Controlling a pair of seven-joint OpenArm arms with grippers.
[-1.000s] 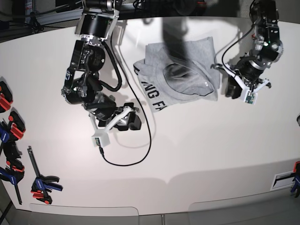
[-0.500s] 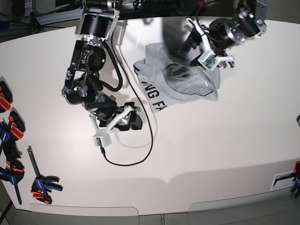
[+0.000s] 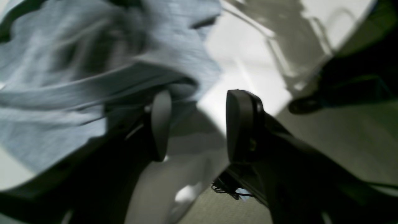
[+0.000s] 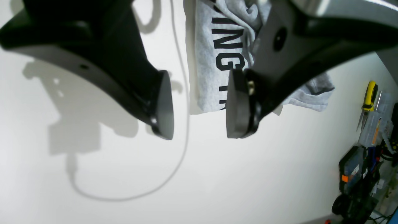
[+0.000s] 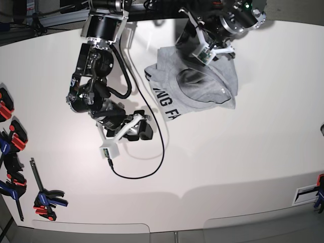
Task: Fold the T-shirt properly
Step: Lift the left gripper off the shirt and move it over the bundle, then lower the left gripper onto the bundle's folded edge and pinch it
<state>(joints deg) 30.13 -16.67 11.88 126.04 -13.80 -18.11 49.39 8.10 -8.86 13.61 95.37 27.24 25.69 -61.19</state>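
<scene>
T-shirt (image 5: 202, 86): light heather-grey, bunched and partly folded on the far middle of the white table (image 5: 243, 162), collar hollow uppermost, a strip of black capital lettering (image 4: 228, 49) exposed along the edge nearer the right arm. Left pincer (image 3: 194, 124): poised at the far edge of the cloth, jaws parted, nothing between them, blurred grey fabric just behind one pad. Right pincer (image 4: 199, 104): low over bare table, well apart from the garment, jaws wide and empty, black cable (image 5: 152, 152) trailing alongside. Step in hand, judged: a re-grasp at the far hem, midway through the fold, bundle not yet neat. Next move, judged: closing on a single clean edge, then drawing it over the lettered strip without dragging the layers beneath. Clamps (image 5: 45, 198) at the table's margin, uninvolved.
</scene>
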